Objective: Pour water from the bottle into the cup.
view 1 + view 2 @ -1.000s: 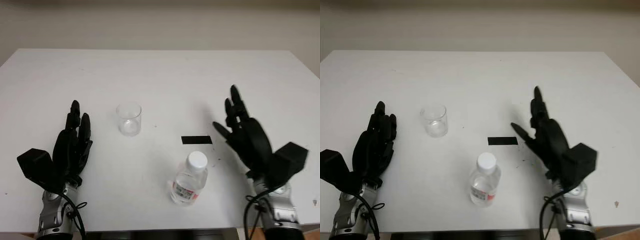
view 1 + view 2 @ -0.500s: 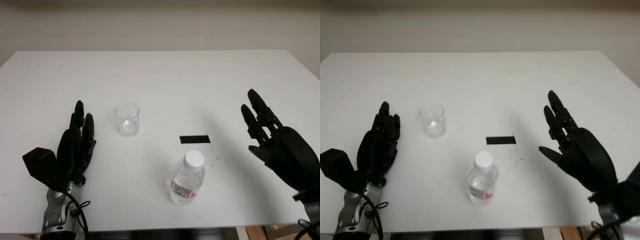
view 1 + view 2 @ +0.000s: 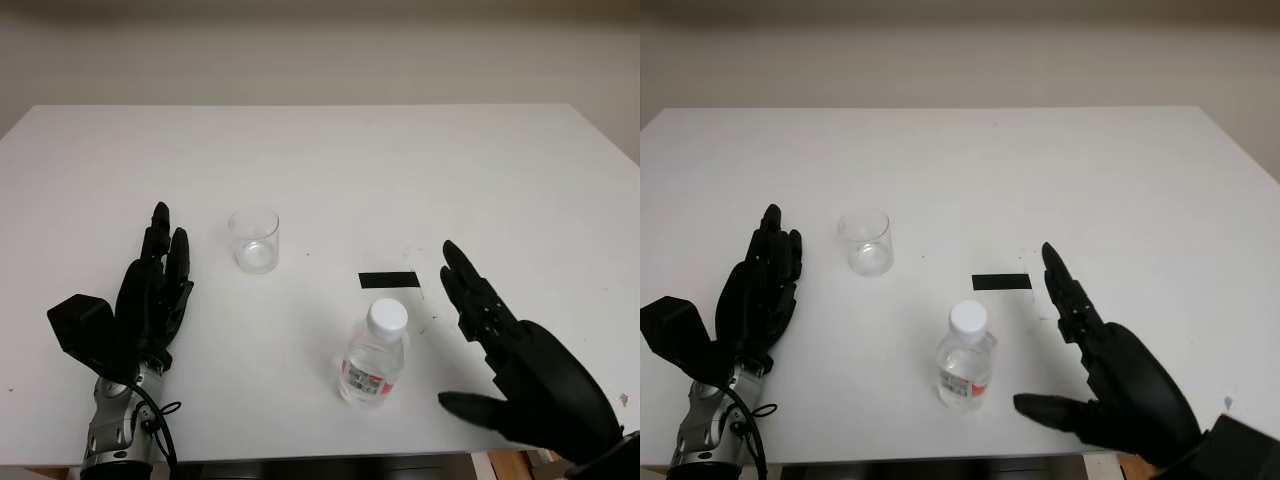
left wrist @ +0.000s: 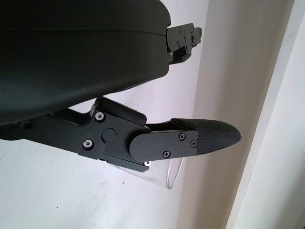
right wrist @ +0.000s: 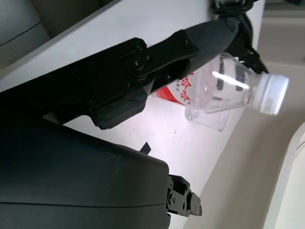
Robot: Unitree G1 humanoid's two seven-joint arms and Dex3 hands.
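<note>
Right hand (image 3: 520,365): open, holding nothing, positioned at roughly 3 to 4 o'clock of the bottle (image 3: 375,352), near it but not touching. Fingers extend toward 11 o'clock; thumb projects toward 9 o'clock, below the bottle's base level in the head view.

Left hand (image 3: 150,300): open, holding nothing, at the near left part of the table (image 3: 320,160), at about 8 o'clock of the cup (image 3: 254,239) and apart from it.

Bottle: stands upright on the table near the front edge, long axis vertical, white cap (image 3: 387,316) on and pointing up. Clear body with a red-and-white label; contents level cannot be told.

Cup: clear, upright, mouth up, at about 11 o'clock of the bottle, well apart. Whether it holds anything cannot be told.

Black strip (image 3: 390,280): lies flat on the table, just beyond the bottle at 12 o'clock.
</note>
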